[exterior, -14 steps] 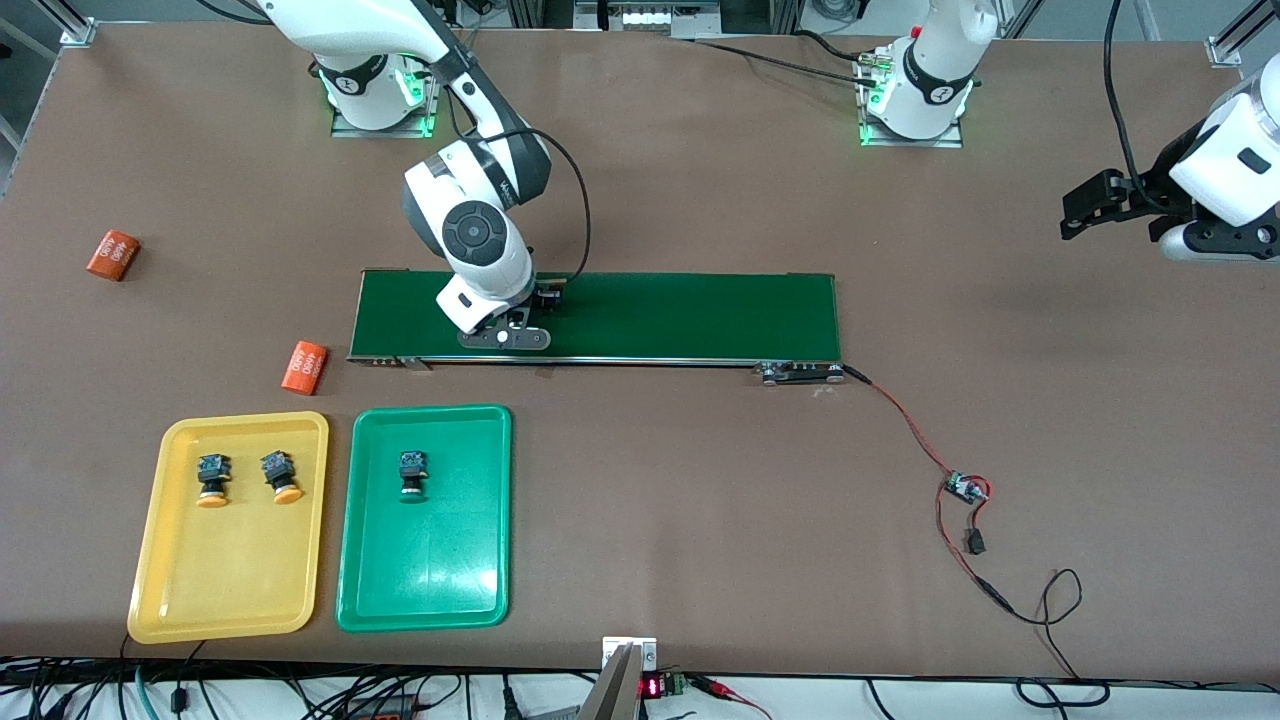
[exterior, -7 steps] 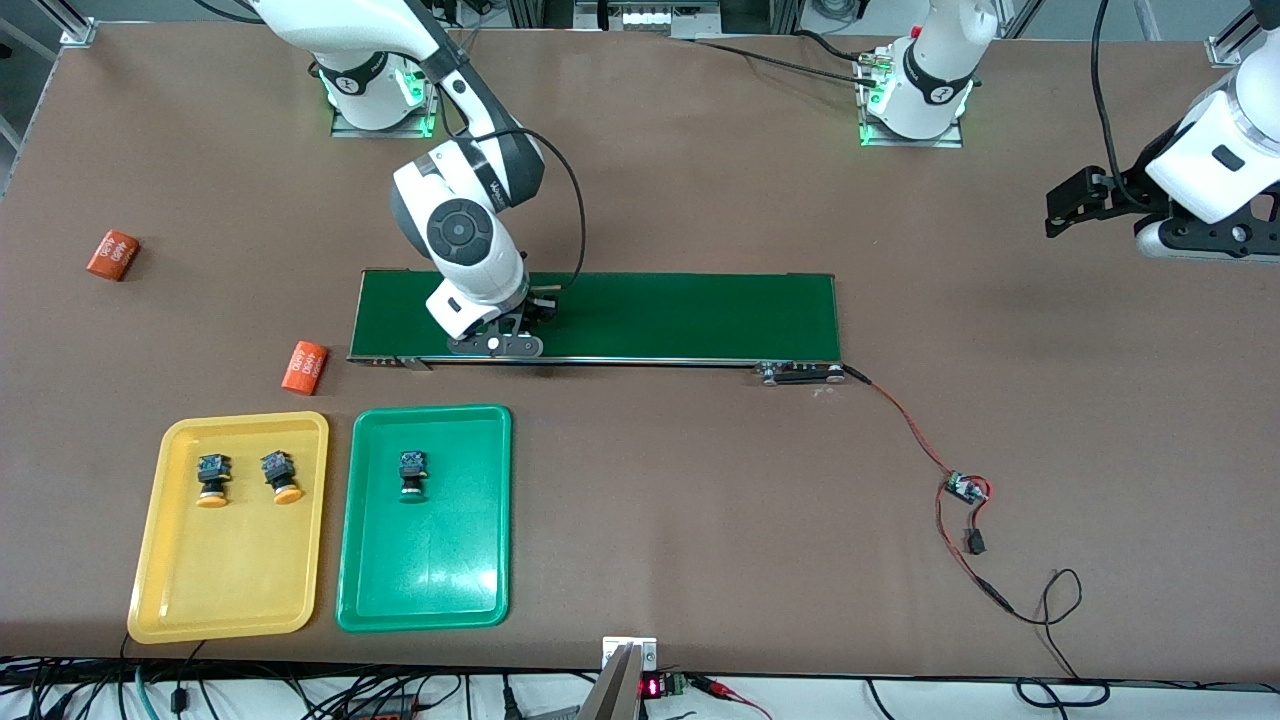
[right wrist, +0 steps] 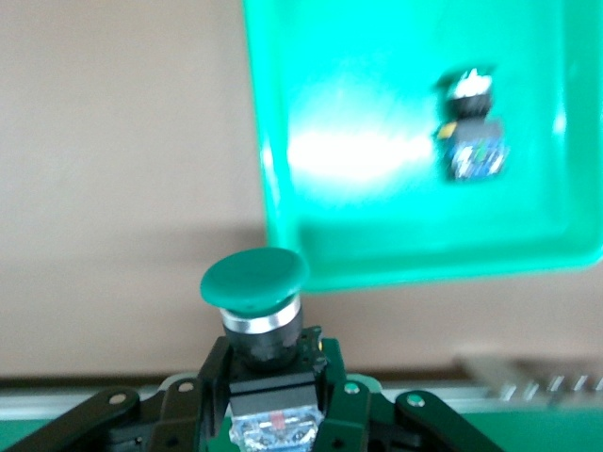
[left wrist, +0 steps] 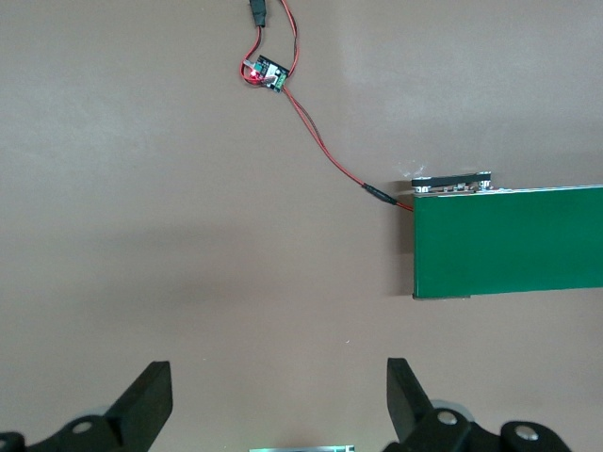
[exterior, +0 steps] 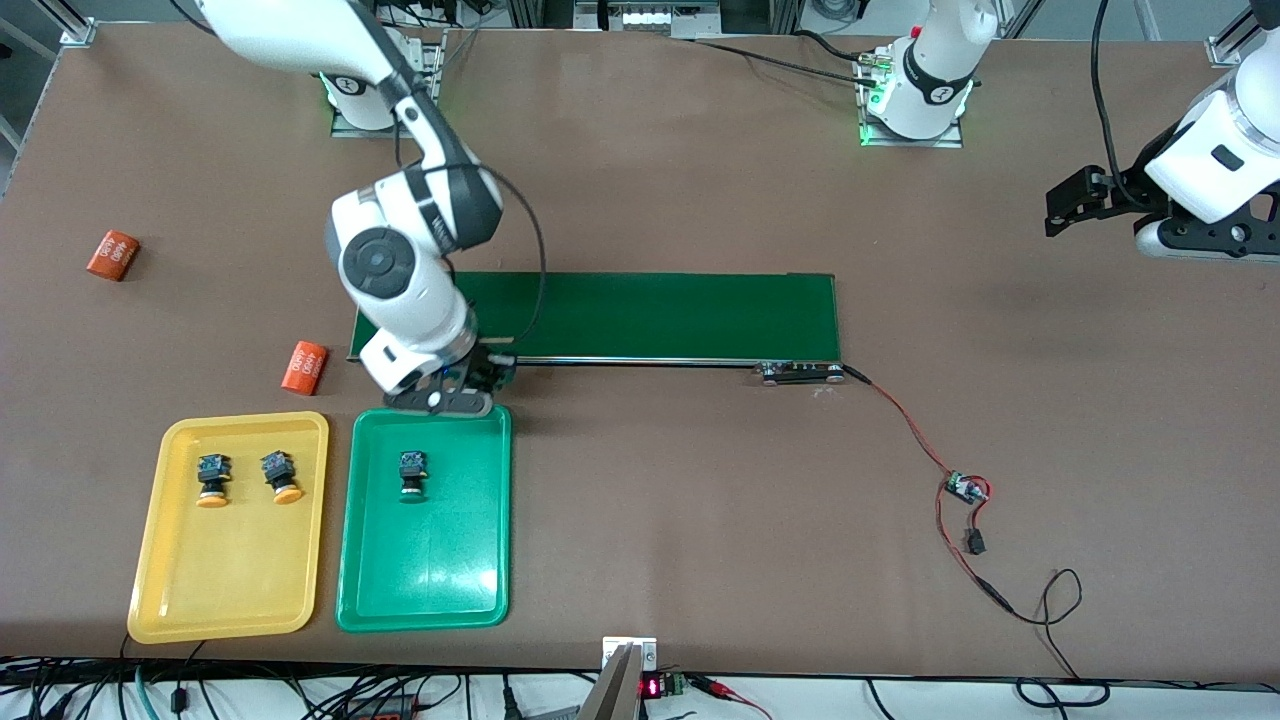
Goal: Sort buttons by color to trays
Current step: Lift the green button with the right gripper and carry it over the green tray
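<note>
Where trays (exterior: 480, 420) lie, brown table (exterior: 700, 520) spreads.

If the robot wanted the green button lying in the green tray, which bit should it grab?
Probably the boxy black-and-blue body of the green button, from straight above. It lies on its side in the green tray, cap toward the front camera, so the flat body sides suit two fingers; the round cap would likely slip.

A matte brown worktop (exterior: 700, 520) fills the scene under even overhead light with a soft sheen near 12 o'clock. Aluminium frame posts (exterior: 75, 25) stand at its 11 and 1 o'clock corners; tangled cables (exterior: 300, 695) hang along the 6 o'clock edge.
</note>
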{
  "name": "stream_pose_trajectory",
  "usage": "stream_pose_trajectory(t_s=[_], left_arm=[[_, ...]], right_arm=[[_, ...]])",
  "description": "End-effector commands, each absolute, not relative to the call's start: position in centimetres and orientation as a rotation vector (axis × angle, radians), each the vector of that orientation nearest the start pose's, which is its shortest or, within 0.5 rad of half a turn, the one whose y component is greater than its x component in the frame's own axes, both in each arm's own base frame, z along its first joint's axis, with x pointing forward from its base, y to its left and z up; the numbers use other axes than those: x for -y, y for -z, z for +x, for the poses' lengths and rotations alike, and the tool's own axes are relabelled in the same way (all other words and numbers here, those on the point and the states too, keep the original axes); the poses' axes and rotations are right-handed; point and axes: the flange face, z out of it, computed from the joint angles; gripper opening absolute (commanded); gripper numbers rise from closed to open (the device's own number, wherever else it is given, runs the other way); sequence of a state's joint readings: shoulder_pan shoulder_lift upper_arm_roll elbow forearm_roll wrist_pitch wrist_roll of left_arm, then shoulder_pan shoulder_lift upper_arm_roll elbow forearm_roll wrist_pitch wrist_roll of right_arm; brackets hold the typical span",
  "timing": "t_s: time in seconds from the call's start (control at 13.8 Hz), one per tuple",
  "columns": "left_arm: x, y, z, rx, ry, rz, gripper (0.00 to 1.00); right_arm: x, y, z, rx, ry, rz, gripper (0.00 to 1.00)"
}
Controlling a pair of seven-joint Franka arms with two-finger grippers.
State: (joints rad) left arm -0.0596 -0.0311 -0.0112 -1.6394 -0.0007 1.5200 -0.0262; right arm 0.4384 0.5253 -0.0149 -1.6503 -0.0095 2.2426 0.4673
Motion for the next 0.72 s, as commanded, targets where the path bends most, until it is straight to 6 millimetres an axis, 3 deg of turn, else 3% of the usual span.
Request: stream_pose_trajectory(t_s=[0.0,0.36,0.65], left_arm=[[3.8,-61.3,53.3,-0.083,-0.138,-3.120,1.00],[3.8,-61.3,53.3,-0.086,-0.138,-3.120,1.00],[3.7,-61.3,53.3,-0.083,-0.140,-3.120,1.00]], right_arm=[[-27.3,-29.8,66.8,-0.003,0.154,-3.130,0.35],[-25.9,-25.6,70.3,0.021,0.264,-3.106,0.35],[-24.7,-22.4,71.6,0.054,0.308,-3.106,0.36]])
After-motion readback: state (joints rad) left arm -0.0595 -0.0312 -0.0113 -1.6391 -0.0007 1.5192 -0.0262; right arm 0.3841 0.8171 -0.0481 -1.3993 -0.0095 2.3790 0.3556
